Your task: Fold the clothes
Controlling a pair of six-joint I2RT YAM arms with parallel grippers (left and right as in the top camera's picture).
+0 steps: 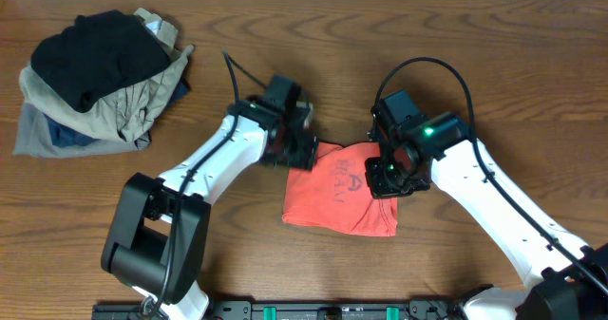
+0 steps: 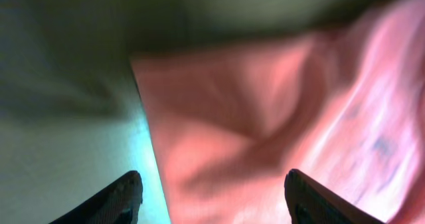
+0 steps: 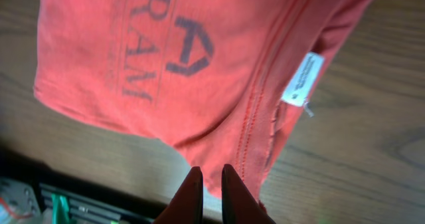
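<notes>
The red-orange T-shirt lies folded into a small block at the table's middle, dark lettering showing. My left gripper is at its upper left corner. In the left wrist view the left gripper is partly open and empty, close above the T-shirt. My right gripper is over the shirt's upper right part. In the right wrist view the right gripper's fingers are nearly together, pinching the T-shirt's edge, which tapers toward them. The white neck tag shows beside a seam.
A pile of khaki, grey and blue clothes with a black garment on top sits at the back left. Bare wooden table surrounds the shirt. A black rail runs along the front edge.
</notes>
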